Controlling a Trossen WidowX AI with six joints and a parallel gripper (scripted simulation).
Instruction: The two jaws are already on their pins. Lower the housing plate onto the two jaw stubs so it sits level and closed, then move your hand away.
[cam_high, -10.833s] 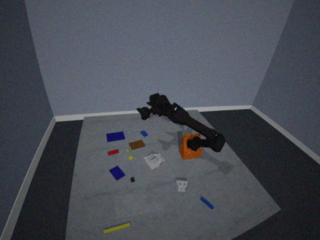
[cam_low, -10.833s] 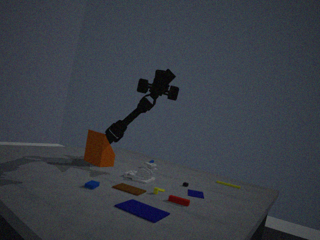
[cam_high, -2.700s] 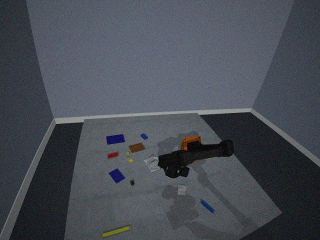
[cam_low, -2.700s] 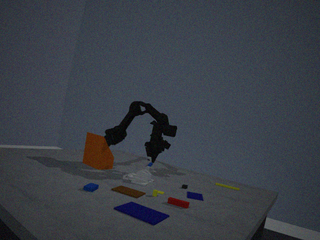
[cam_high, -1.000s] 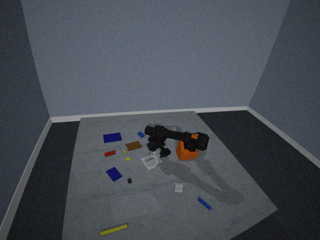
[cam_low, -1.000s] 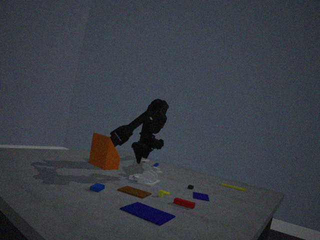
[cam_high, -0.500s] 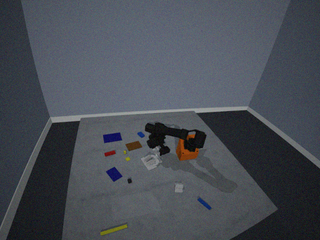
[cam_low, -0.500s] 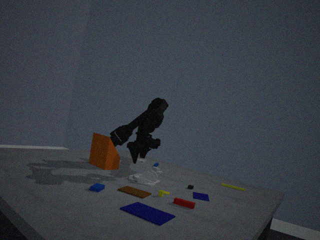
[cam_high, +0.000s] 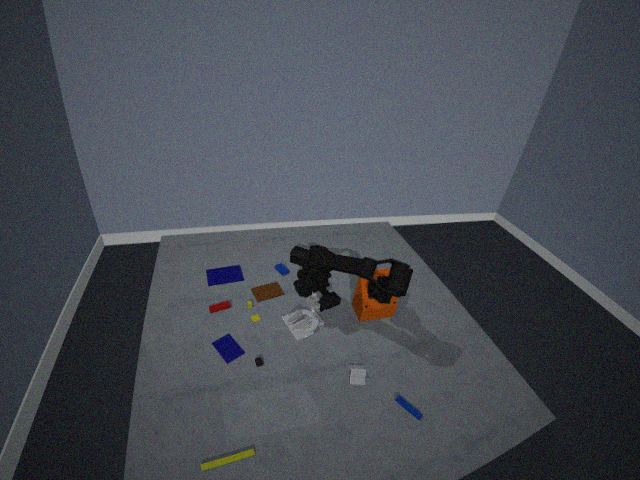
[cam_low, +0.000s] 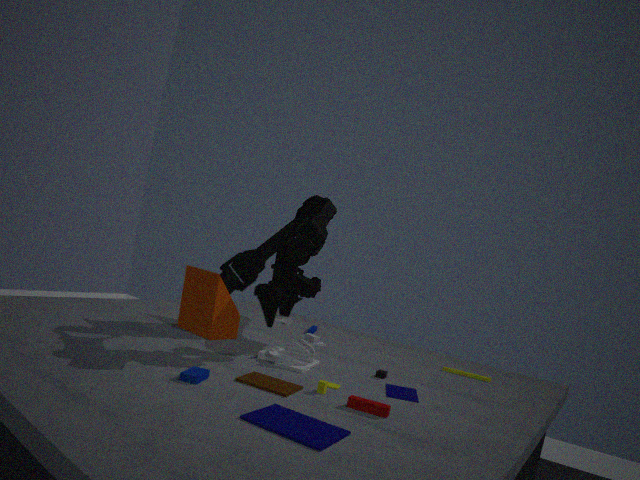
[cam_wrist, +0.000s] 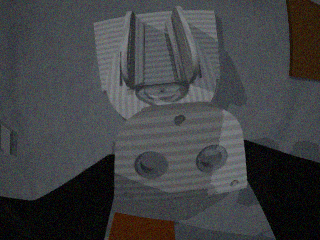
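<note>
My gripper is shut on the pale housing plate, which shows two large holes in the wrist view. I hold the plate raised above the table, beside the white base, on the side toward the robot's orange foot. In the wrist view the plate's rounded edge overlaps the near edge of the base. The two curved jaws stand on the base, a left jaw and a right jaw, apart from each other. I cannot make out the stubs clearly.
Around the base lie a brown plate, a blue block, small yellow pieces, a red bar, a black cube and a small white block.
</note>
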